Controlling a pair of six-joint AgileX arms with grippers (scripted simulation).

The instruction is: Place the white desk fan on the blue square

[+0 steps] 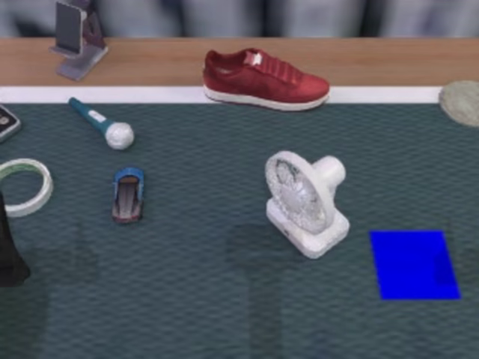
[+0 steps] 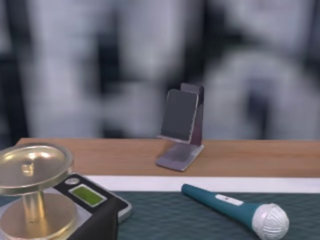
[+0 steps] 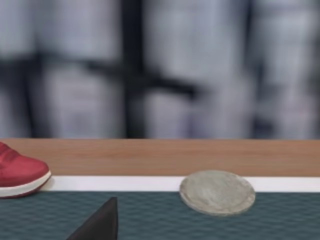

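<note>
A: From the top view, where does the task's thing stand?

B: The small white plastic desk fan (image 1: 306, 203), with its round grilled head, cylindrical motor housing and rounded-square base, stands upright on the dark green textured table mat (image 1: 202, 299), a little right of the middle. The flat bright blue square (image 1: 414, 264) lies to its right, nearer the front edge, apart from the fan with bare mat between them.

A: What else is there?

B: A dark red sneaker with a white sole (image 1: 265, 79) lies on the wooden strip (image 1: 389, 60) behind the fan. A grey phone stand holding a phone (image 1: 76, 39) sits at the far left of that strip. On the mat's left side lie a teal microphone with a white head (image 1: 102, 125), a small blue toy car (image 1: 128, 194) and a white tape ring (image 1: 26, 186). A grey stone disc (image 1: 462, 102) sits at the right edge.

A: And the arms?

B: A black part (image 1: 11, 250) shows at the left edge. Too little of the grippers is seen to tell how either stands.

A: The left wrist view?

B: It shows the phone stand (image 2: 181, 128), the microphone (image 2: 237, 209) and a black digital scale carrying 1 brass pan stand (image 2: 35, 192).

A: The right wrist view?

B: The stone disc (image 3: 217, 192), the sneaker's toe (image 3: 19, 172) and a dark wedge (image 3: 100, 222) at the bottom.
</note>
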